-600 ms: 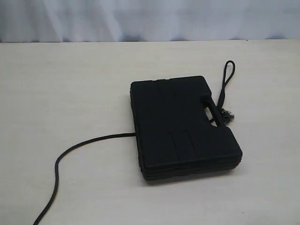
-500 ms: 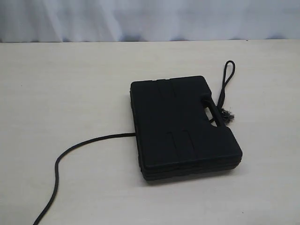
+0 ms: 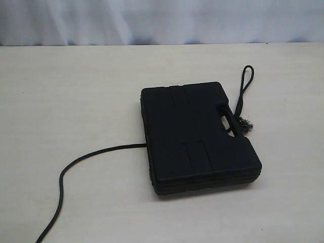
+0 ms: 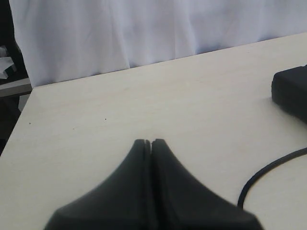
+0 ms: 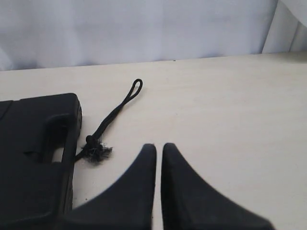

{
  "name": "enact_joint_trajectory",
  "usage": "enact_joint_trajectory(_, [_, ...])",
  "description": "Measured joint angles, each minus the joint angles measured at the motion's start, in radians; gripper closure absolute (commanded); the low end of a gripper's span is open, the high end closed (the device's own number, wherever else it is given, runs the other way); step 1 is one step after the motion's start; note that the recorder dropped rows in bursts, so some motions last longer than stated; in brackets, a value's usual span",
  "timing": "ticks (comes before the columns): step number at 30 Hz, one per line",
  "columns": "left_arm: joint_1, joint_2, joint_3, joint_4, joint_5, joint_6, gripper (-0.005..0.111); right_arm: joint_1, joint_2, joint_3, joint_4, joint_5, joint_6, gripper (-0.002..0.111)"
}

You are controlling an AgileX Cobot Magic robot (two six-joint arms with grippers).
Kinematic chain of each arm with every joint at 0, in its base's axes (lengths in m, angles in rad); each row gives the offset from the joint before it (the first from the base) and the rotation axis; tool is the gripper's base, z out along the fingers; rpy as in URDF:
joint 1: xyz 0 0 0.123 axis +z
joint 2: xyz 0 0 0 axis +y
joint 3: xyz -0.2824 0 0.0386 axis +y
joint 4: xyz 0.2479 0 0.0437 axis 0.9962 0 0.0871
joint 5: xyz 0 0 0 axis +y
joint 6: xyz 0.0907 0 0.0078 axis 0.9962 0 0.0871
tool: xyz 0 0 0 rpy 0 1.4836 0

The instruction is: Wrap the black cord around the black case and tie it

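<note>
The black cord (image 3: 101, 151) lies slack and unwrapped. Its long run leaves the left edge of the black case (image 3: 197, 134) roughly square to that edge, then bends away toward the near corner of the tabletop (image 3: 76, 91) and out of the exterior view. On the far side of the case, just beside the handle slot (image 3: 228, 115), the cord's short end shows as a frayed tuft (image 3: 246, 126) with a narrow doubled loop (image 3: 247, 76) stretching away from the case. The cord seems to pass beneath the case, though that stretch is hidden. The case rests flat, lid up, its matte ribbed sides free of any turn of cord.

The left tool (image 4: 147, 142) hangs above bare tabletop on the long-run side of the case, fingers pressed together and holding nothing. The right tool (image 5: 159, 146) hangs on the handle side of the case, near the tuft, with its fingers slightly parted, also empty. By position, the left tool is the nearer one to the long free run and the right tool to the frayed end. No wrapping has begun.
</note>
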Motion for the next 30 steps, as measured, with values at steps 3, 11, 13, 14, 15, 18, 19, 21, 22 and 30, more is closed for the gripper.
enact_joint_trajectory(3, [0.0, 0.0, 0.0, 0.0, 0.0, 0.0, 0.107, 0.0, 0.0, 0.0, 0.0, -0.045, 0.0, 0.104])
enact_joint_trajectory(11, [0.0, 0.0, 0.0, 0.0, -0.049, 0.0, 0.107, 0.0, 0.0, 0.0, 0.002, -0.132, 0.0, 0.104])
enact_joint_trajectory(13, [0.0, 0.0, 0.0, -0.029, -0.078, 0.0, 0.107, 0.0, 0.0, 0.0, 0.018, -0.171, 0.0, 0.104])
enact_joint_trajectory(14, [0.0, 0.0, 0.0, -0.061, -0.094, 0.0, 0.107, 0.0, 0.0, 0.0, 0.035, -0.194, 0.0, 0.104])
enact_joint_trajectory(15, [0.0, 0.0, 0.0, -0.126, -0.125, 0.0, 0.107, 0.0, 0.0, 0.0, 0.054, -0.214, 0.0, 0.104])
enact_joint_trajectory(18, [0.0, 0.0, 0.0, -0.326, -0.24, -0.002, 0.107, 0.0, 0.0, 0.0, 0.111, -0.256, 0.0, 0.104])
enact_joint_trajectory(19, [0.0, 0.0, 0.0, -0.4, -0.291, -0.002, 0.107, 0.0, 0.0, 0.0, 0.123, -0.262, 0.0, 0.104])
enact_joint_trajectory(21, [0.0, 0.0, 0.0, -0.537, -0.397, -0.002, 0.107, 0.0, 0.0, 0.0, 0.149, -0.267, 0.0, 0.104])
enact_joint_trajectory(22, [0.0, 0.0, 0.0, -0.586, -0.439, -0.002, 0.107, 0.0, 0.0, 0.0, 0.163, -0.267, 0.0, 0.104])
enact_joint_trajectory(30, [0.0, 0.001, 0.0, -0.774, -0.65, -0.024, 0.107, 0.0, 0.0, 0.0, 0.263, -0.211, 0.0, 0.104])
